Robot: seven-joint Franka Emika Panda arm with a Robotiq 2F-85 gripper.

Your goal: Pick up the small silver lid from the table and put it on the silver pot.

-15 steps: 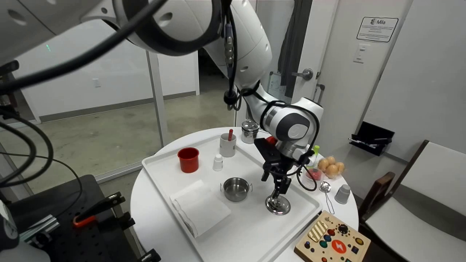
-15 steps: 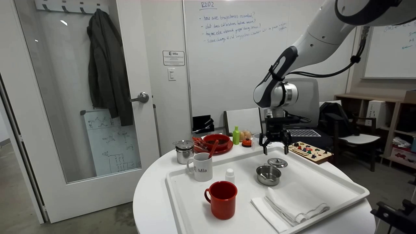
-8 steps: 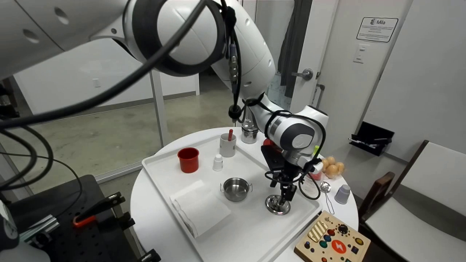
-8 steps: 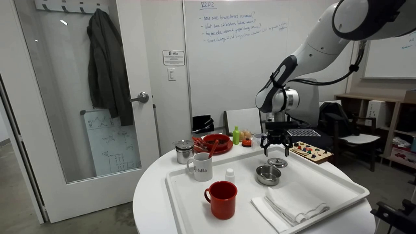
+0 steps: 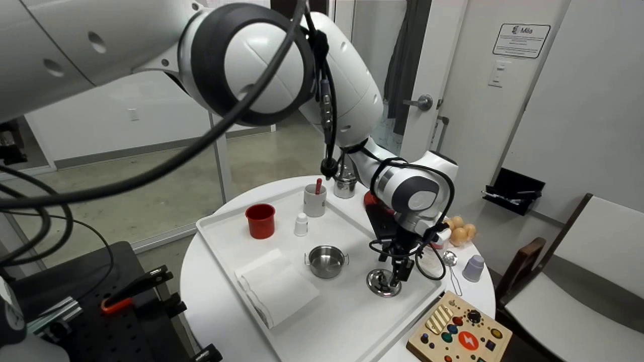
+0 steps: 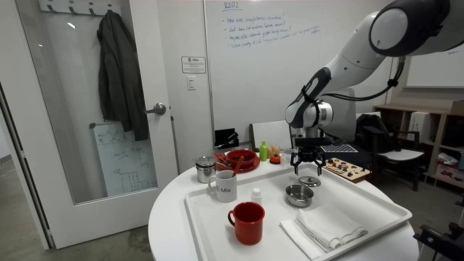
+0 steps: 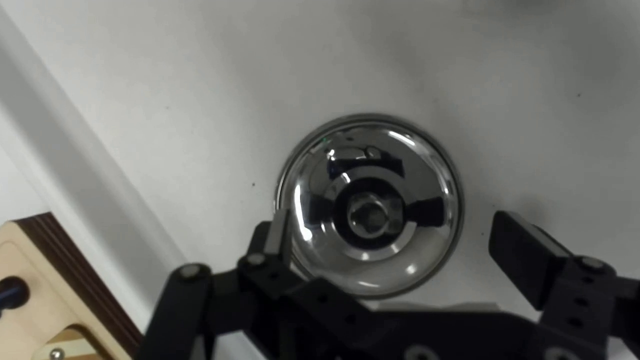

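Hand (image 6: 307, 172): fingers apart, above the lid (image 7: 370, 206), which lies flat on the tray (image 5: 347, 319). Pot (image 5: 327, 262) stands near the lid, cloth (image 5: 279, 287) near the pot. Farther out on the tray: shaker (image 5: 301, 225), red cup (image 5: 260, 222), white mug (image 5: 315, 202) with a red utensil (image 6: 237, 165) in it. Just beside the tray, on the tabletop (image 5: 209, 301): button board (image 5: 459, 329).

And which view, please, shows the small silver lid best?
The wrist view: the small silver lid appears large, from above, with its knob. Both exterior views show it smaller, obliquely, on the tray.
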